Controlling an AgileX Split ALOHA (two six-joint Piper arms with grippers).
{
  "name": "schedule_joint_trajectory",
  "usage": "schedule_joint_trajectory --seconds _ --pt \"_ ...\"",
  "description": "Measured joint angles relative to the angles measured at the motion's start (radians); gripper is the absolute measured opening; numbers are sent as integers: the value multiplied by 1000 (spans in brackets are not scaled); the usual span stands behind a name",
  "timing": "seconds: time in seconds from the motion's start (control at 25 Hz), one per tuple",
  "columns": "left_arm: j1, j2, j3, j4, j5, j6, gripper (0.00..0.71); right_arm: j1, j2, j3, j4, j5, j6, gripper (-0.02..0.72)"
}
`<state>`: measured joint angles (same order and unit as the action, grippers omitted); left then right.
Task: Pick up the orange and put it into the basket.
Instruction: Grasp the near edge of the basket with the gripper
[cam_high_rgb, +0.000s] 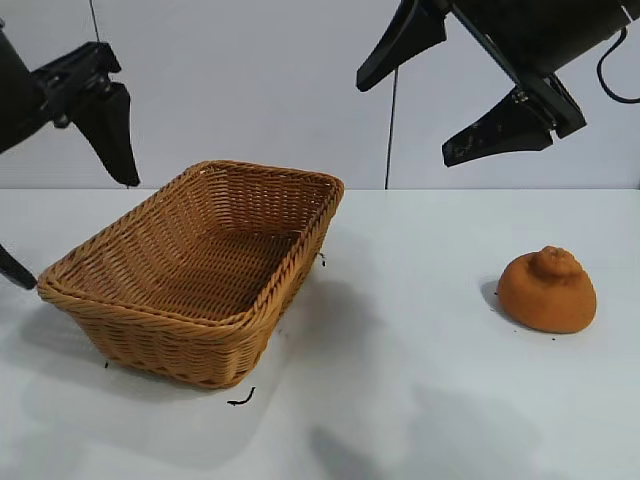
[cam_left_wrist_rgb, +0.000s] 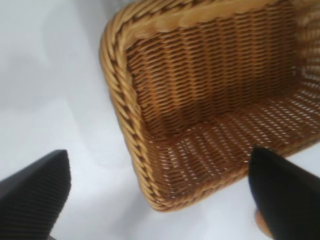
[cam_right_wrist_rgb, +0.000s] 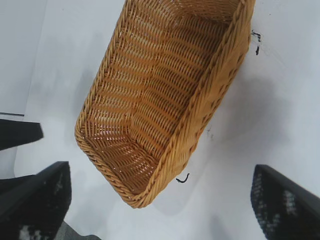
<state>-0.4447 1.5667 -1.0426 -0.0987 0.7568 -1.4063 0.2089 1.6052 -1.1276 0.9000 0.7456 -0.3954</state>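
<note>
The orange (cam_high_rgb: 547, 291), a dull orange-brown lump with a knob on top, sits on the white table at the right. The tan wicker basket (cam_high_rgb: 170, 345) stands at the left centre and holds nothing. My right gripper (cam_high_rgb: 403, 122) hangs open high above the table, between the basket and the orange and well clear of both. My left gripper (cam_high_rgb: 82, 233) is open in the air at the basket's left end. The left wrist view looks into the basket (cam_left_wrist_rgb: 120, 100) past the open left gripper (cam_left_wrist_rgb: 159, 165). The right wrist view shows the basket (cam_right_wrist_rgb: 200, 100) beyond the open right gripper (cam_right_wrist_rgb: 161, 167), and the orange is out of that view.
A small black curl (cam_high_rgb: 241, 398) lies on the table just in front of the basket, and it shows as a black curl (cam_right_wrist_rgb: 183, 179) in the right wrist view. Bare white table lies between basket and orange. A thin cable (cam_high_rgb: 390, 130) hangs against the back wall.
</note>
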Motion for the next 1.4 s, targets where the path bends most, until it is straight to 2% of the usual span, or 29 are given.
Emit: schedule_joint_trajectory --seconds 0.4,0.84,1.16,1.28,1.4 --pt "-59 159 0 0 -26 -124 692 0 0 0 0 -1 0 696" --pt "-59 288 3 -23 -148 -179 692 0 0 0 0 -2 0 696" --pt "-59 331 8 -8 -183 -227 688 0 0 0 0 -2 0 696" --pt "-59 331 8 -4 -192 -236 615 0 0 0 0 -2 0 696" --pt "-59 334 9 -4 -204 -243 500 0 0 0 0 -2 0 696"
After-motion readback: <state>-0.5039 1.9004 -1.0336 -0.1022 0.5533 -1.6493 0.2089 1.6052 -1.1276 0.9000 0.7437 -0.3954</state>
